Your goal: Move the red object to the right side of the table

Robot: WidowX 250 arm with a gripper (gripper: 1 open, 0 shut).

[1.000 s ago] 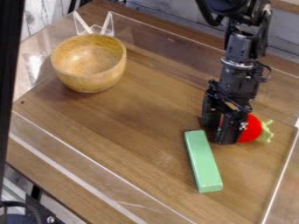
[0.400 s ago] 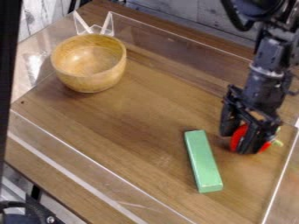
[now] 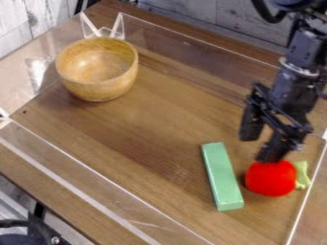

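Observation:
The red object point(image 3: 270, 179), a small round toy fruit with pale green leaves on its right, lies on the table point(image 3: 147, 129) near the right edge. It sits just right of the green block. My gripper point(image 3: 265, 144) hangs a short way above and slightly left of it, pointing steeply down. Its dark fingers point(image 3: 251, 122) stand apart with nothing between them and do not touch the fruit.
A long green block point(image 3: 221, 175) lies beside the fruit on its left. A wooden bowl point(image 3: 98, 69) stands at the back left. Low clear plastic walls point(image 3: 311, 191) border the tabletop, one close to the fruit's right.
The gripper carried the fruit right and toward the front, then rose off it. The fruit now lies free beside the green block.

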